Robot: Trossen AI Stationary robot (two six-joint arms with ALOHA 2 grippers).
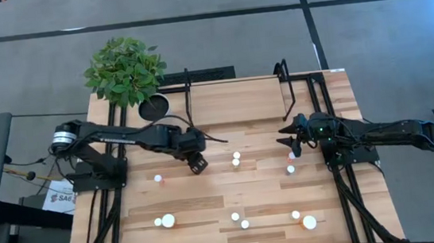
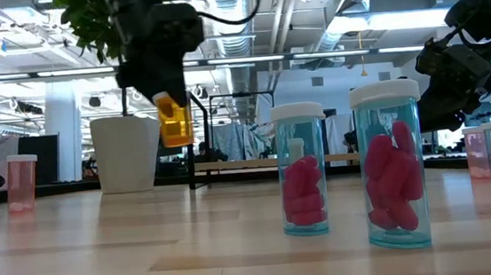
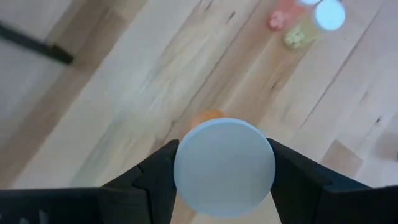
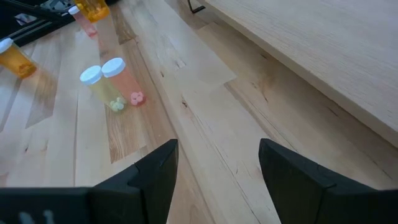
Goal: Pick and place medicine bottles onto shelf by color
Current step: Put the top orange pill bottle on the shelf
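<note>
My left hand (image 1: 198, 165) is clamped on an orange bottle (image 2: 175, 121), one finger (image 3: 158, 177) on each side just under its white cap (image 3: 224, 166). In the low view the bottle hangs upright, long axis vertical, cap up inside the hand, well clear of the tabletop (image 1: 209, 210). From above, that hand sits left of centre, just in front of the shelf (image 1: 235, 104).

My right hand (image 1: 293, 148) hovers on the right side of the tabletop, near the shelf's front right corner. Its fingers (image 4: 152, 171) stand part open with only bare wood between them; I have hold of nothing there.

Through the right wrist camera I see two bottles standing side by side, touching or nearly so: a pale one (image 4: 102, 90) and a pinkish one (image 4: 121, 81), both upright with caps up. The high view places that pair (image 1: 237, 159) between my two hands.

Further out, two tall clear bottles with pink contents (image 2: 303, 168) (image 2: 395, 164) stand upright close to the low camera, slightly apart. A pink bottle (image 2: 21, 182) stands alone at the left.

The shelf board lies along the far edge, black uprights (image 1: 189, 92) at both ends, its surface open. A potted plant (image 1: 124, 66) sits at the far left corner. More white caps are scattered along the near edge (image 1: 167, 220), with open wood in the middle band.
</note>
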